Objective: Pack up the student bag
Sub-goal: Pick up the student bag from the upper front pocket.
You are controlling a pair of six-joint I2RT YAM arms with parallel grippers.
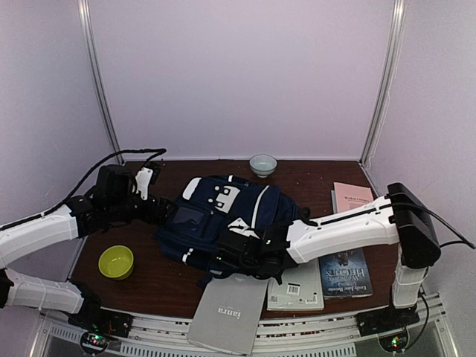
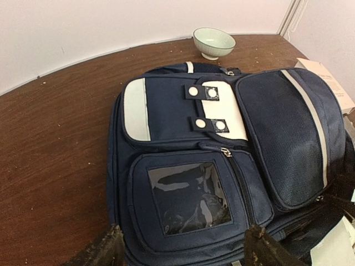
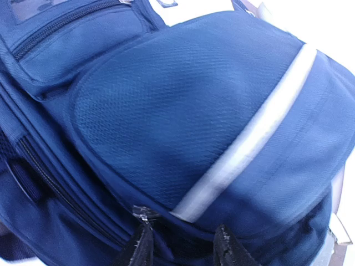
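1. Reaching in from both sides in the overhead view, your arms flank the student bag [image 1: 223,216], which lies flat and front-up at mid-table. The left gripper [image 1: 156,204] sits at the bag's left side, and the right gripper [image 1: 249,260] is tucked against its near edge. Four books wait outside the bag to the near right: a grey notebook [image 1: 230,311], a white book [image 1: 297,286], a dark paperback [image 1: 346,271] and a pink book [image 1: 352,196]. A green bowl [image 1: 117,262] and a white bowl [image 1: 262,164] stand apart. Nothing looks packed, so you are probably at the opening step.
2. Left wrist view: the left gripper [image 2: 183,233] hangs released, fingers [image 2: 105,249] spread wide over the bag's clear-window pocket [image 2: 188,197], holding nothing.
3. Right wrist view: the right gripper [image 3: 183,241] is close on the mesh panel [image 3: 183,127] below its grey stripe [image 3: 249,149], fingers partly apart beside what may be a zip pull [image 3: 141,213]. You cannot tell whether they pinch anything. The next move likely calls for a firm pinch on that pull and a run along the zip, with your left arm steadying the bag.
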